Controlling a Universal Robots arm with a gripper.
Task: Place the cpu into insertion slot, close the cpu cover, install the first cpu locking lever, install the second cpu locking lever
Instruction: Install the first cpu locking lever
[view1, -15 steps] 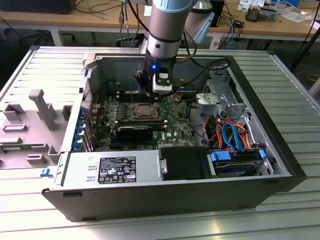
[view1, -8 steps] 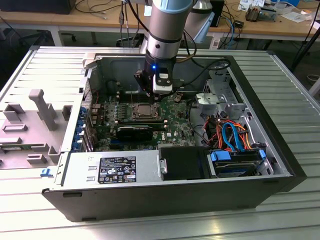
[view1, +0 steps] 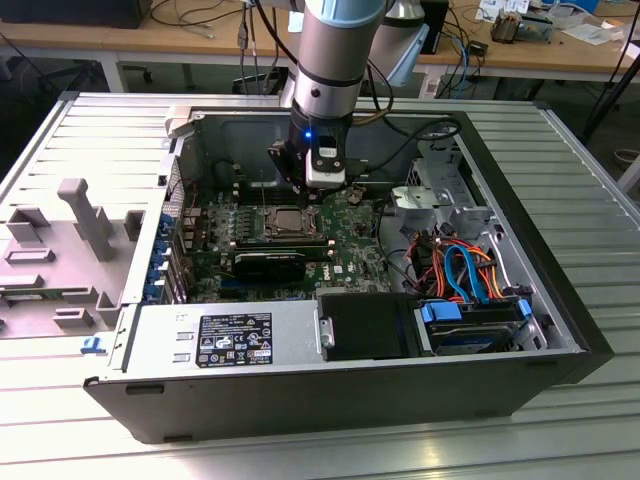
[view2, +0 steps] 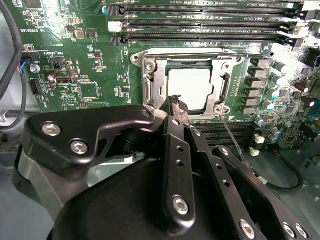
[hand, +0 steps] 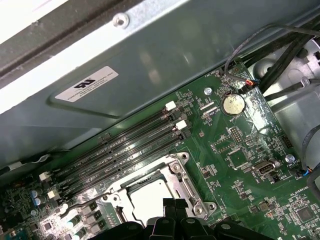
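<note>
Ribbed metal counter (view1: 590, 200), wooden desks (view1: 130, 40) at 12 o'clock in exterior view. Open PC case (view1: 330, 400) on counter, arm (view1: 330, 60) down inside. Claw (view2: 175, 104) clenched, nothing visibly gripped, tips at cpu cover (view2: 151, 85) edge. cpu (view2: 190, 90) seated in insertion slot (view2: 170, 70), just beside the tips: flat silvery-grey square, cover frame around it.

I see the cpu (view2: 189, 90) in the slot (view1: 287, 222), with the cover (view2: 151, 80) down over it. My tool (view2: 176, 103) hangs at the cover's edge; memory slots (view2: 200, 22) lie beside.
</note>
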